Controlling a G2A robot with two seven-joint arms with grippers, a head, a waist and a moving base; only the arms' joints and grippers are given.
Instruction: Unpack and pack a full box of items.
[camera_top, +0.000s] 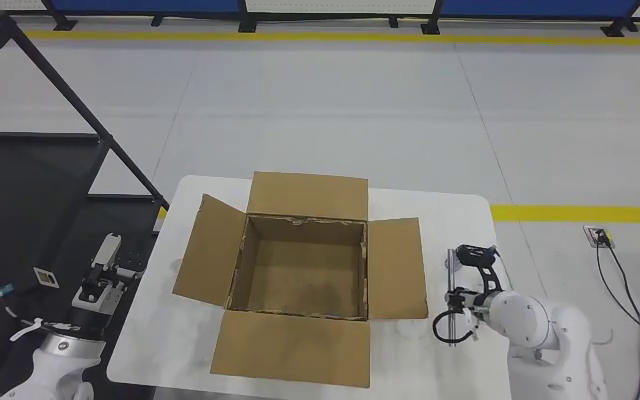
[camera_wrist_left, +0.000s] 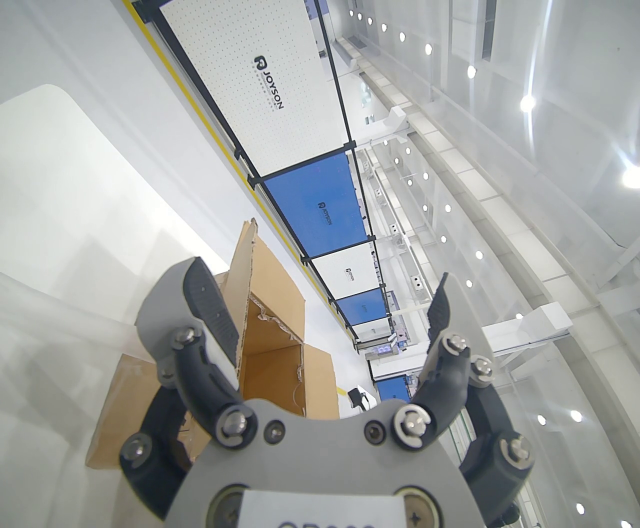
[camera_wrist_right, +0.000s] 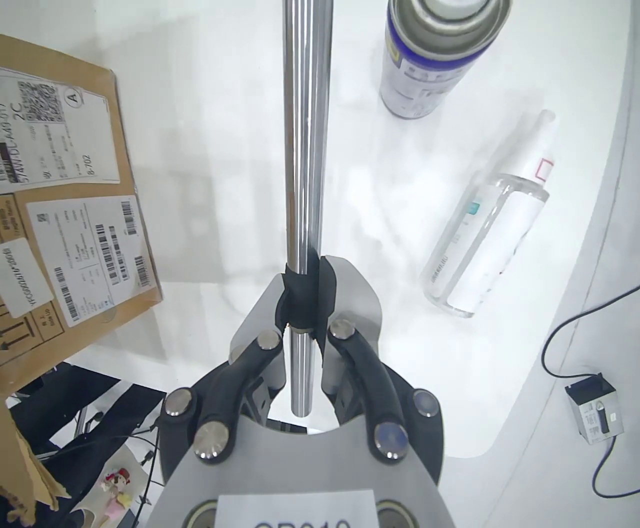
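Steel rod (camera_wrist_right: 304, 150), right end effector (camera_wrist_right: 304, 295) clamped (tight)

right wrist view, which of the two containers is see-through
The bottle lying flat with a white label; the spray can is opaque, with a blue band.

The floor (camera_top: 330, 110) is pale grey and glossy, with a yellow line (camera_top: 330, 36) running along the far side. Behind it, blue panels (camera_wrist_left: 315, 210) and white pegboard panels (camera_wrist_left: 250, 85) sit in black frames. Rows of round ceiling lights (camera_wrist_left: 527, 103) shine overhead. A white surface (camera_top: 430, 210) with rounded corners stands mid-floor, and a small power box (camera_wrist_right: 595, 407) with a black cable lies beside it.
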